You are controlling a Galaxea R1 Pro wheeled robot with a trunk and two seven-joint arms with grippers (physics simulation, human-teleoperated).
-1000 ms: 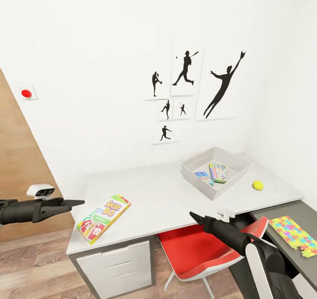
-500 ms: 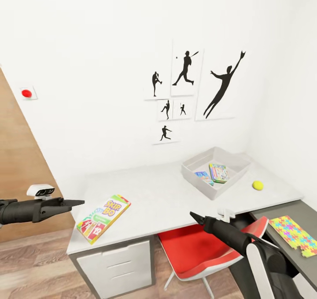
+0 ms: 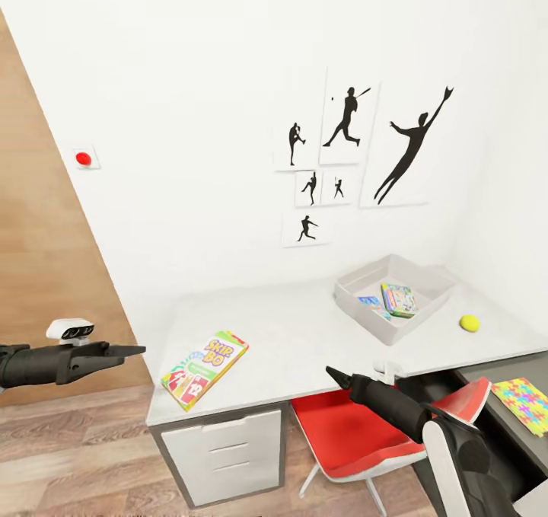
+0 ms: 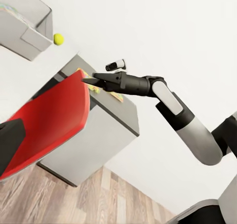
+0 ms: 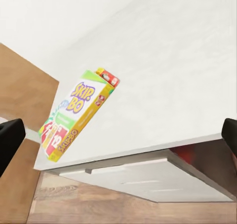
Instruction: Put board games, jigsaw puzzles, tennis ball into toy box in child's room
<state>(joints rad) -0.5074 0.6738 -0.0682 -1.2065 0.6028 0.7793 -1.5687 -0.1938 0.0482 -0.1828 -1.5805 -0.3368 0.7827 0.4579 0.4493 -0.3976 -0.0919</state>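
Two tools point(image 3: 135, 348) point(image 3: 332, 372) hover open and empty off the desk point(image 3: 304, 342); the Skip-Bo box point(image 3: 205, 358) lies near its left edge, ready for grasping.

Child's room: baseball silhouettes point(image 3: 358, 159), toy-strewn desk point(image 3: 304, 342).

The desk point(image 3: 304, 334) has a white top and white drawers, with a darker grey section at the corner. On it lies a green and yellow Skip-Bo box point(image 3: 204, 359) with red cards printed at one end. The bin point(image 3: 396, 292) is pale grey, holding a blue box point(image 3: 371, 304) and a white-green one edged in red point(image 3: 399, 299). The ball point(image 3: 469, 323) is yellow-green. The puzzle sheet point(image 3: 524, 398) mixes yellow, pink, blue and green. The chair point(image 3: 358, 433) is red. Black silhouette pictures point(image 3: 358, 155) hang on the white wall; the floor is brown wood.
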